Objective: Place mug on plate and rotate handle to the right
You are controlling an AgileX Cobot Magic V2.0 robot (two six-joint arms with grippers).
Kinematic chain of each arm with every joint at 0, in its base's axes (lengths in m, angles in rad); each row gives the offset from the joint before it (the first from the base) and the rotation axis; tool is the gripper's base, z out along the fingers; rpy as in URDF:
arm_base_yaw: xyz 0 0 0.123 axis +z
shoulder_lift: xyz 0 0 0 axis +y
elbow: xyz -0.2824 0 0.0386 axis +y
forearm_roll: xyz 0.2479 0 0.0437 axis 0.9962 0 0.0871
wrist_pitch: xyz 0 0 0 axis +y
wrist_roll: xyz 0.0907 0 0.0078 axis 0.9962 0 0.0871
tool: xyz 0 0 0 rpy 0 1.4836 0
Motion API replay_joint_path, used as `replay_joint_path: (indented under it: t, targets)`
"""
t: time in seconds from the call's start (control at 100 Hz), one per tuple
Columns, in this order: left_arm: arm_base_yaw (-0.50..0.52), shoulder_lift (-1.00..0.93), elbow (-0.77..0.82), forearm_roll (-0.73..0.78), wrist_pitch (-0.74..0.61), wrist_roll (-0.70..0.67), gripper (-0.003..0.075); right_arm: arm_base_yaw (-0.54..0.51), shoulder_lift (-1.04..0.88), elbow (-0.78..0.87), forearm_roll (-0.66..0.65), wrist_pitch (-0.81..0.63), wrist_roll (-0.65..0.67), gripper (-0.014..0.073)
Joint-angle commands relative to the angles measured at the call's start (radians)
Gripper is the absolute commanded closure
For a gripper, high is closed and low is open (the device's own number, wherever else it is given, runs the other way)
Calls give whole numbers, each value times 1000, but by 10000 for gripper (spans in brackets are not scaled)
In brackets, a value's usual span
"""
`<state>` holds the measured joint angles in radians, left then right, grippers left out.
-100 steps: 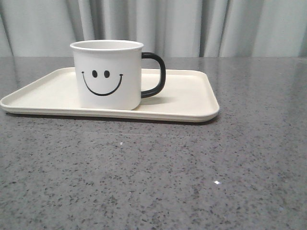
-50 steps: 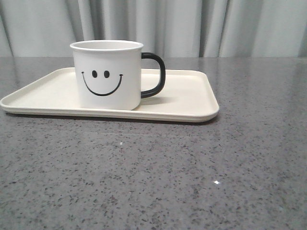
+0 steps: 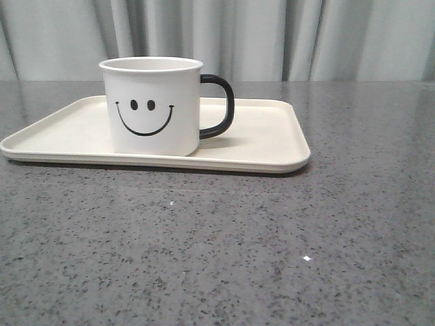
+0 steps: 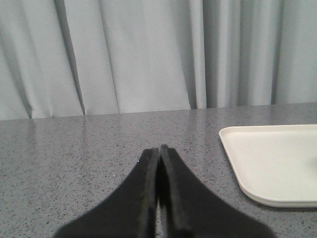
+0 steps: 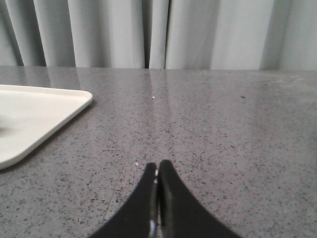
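Observation:
The white mug [image 3: 153, 105] with a black smiley face stands upright on the cream plate [image 3: 265, 146] in the front view, left of the plate's middle. Its black handle [image 3: 221, 105] points to the right. Neither gripper shows in the front view. In the left wrist view my left gripper [image 4: 158, 148] is shut and empty over bare table, with a corner of the plate [image 4: 272, 158] beside it. In the right wrist view my right gripper [image 5: 157, 164] is shut and empty, with another corner of the plate [image 5: 34, 119] beside it. The mug is out of both wrist views.
The grey speckled table [image 3: 217, 251] stretches in front of the plate and to its right. Grey curtains [image 3: 272, 34] hang behind the table's far edge.

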<state>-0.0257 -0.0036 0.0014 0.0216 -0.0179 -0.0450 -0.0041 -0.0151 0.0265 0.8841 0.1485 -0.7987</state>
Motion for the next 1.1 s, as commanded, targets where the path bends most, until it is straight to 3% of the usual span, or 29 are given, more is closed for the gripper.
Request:
replay_joint_path:
  t: [0.0,0.3,0.62,1.09]
  targets:
    - [0,-20,7,-4,-76,-8,740,1,-16,1,13,-54,-15,655]
    - [0,-20,7,-4,-76,-8,740,-5,-16,1,-7,-63,-25,655]
    - [0,-18,7,-4,-76,-8,740,-5,-16,1,-12,-197,-25,655]
    - [0,-18,7,-4,-76,-8,740,-5,-16,1,-12,-199,-25,655]
